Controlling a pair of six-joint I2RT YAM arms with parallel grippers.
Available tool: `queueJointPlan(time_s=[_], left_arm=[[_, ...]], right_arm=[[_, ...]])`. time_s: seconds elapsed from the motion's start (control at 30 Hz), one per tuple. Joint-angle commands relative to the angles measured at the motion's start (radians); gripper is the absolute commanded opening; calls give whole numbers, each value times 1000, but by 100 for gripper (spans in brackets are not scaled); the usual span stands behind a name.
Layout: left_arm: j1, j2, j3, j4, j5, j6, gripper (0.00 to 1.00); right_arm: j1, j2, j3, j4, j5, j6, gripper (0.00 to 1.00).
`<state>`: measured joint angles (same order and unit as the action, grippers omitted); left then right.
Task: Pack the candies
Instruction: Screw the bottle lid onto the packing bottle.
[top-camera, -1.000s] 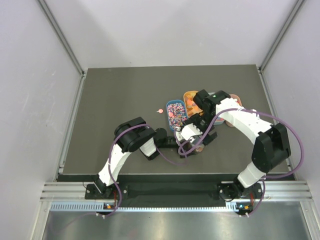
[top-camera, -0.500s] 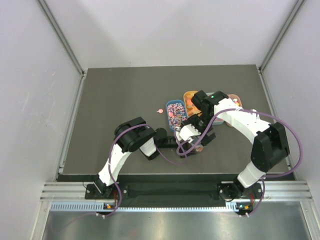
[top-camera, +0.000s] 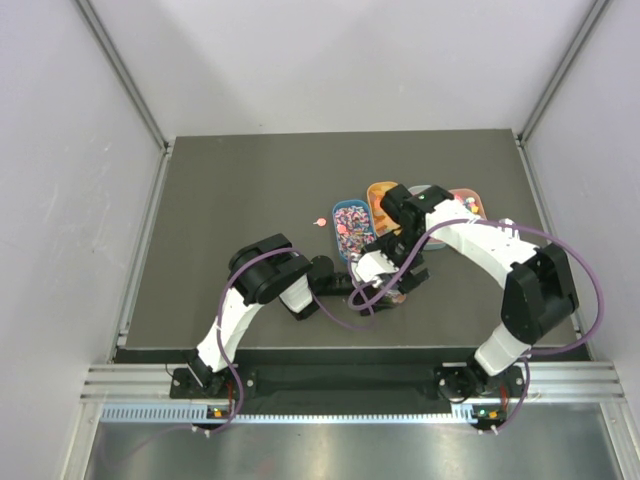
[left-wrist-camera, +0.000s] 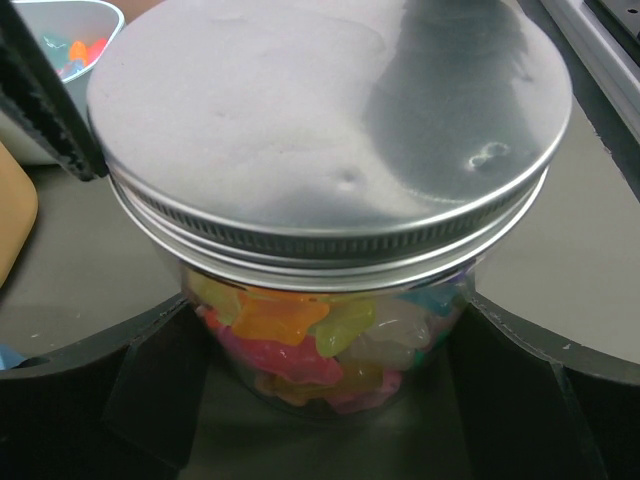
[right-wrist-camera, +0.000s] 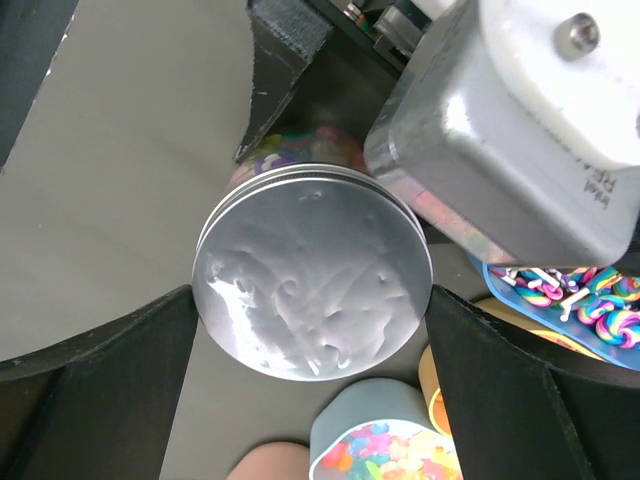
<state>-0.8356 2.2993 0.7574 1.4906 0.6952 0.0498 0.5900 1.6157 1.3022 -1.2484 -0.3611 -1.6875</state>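
Pink and alone, a stray sweet lies on the dark table, left of everything else. Next to the right, the blue tray holds a heap of small mixed-colour candies.

Further right stands the clear jar, filled with gummy candies up to its shoulder and closed with a silver lid. The left gripper is clamped low on the jar's body, with one finger against each side of the clear wall.

The gummies look soft, light and a little tacky, so they probably clump and squash rather than roll. Once loaded, the jar is likely the heaviest thing here. It is rigid and smooth-walled, so it could slip or turn in a loose hold. The low grip on the body suits steadying it. The lid seems to be thin metal, and its ribbed rim is the sensible place to grip, not the flat top.

The right gripper hangs over the lid with its fingers spread to either side of the rim. Whether they are pinching it cannot be told.

Rightmost, a pale tray holds more bright gummies.
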Motion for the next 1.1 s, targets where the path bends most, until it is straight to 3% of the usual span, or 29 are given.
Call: queueJointPlan(time_s=[0.0, 0.3, 0.57, 1.07], left_arm=[[41, 95, -49, 96, -125, 22, 0], [41, 92, -47, 94, -132, 21, 0], [44, 95, -44, 92, -135, 21, 0], [53, 92, -40, 92, -132, 1, 0]], right_arm=[[25, 18, 9, -13, -24, 52, 92], [42, 55, 58, 20, -35, 323, 84], [53, 38, 52, 87, -64, 554, 83], [106, -5, -89, 233, -64, 968, 81]])
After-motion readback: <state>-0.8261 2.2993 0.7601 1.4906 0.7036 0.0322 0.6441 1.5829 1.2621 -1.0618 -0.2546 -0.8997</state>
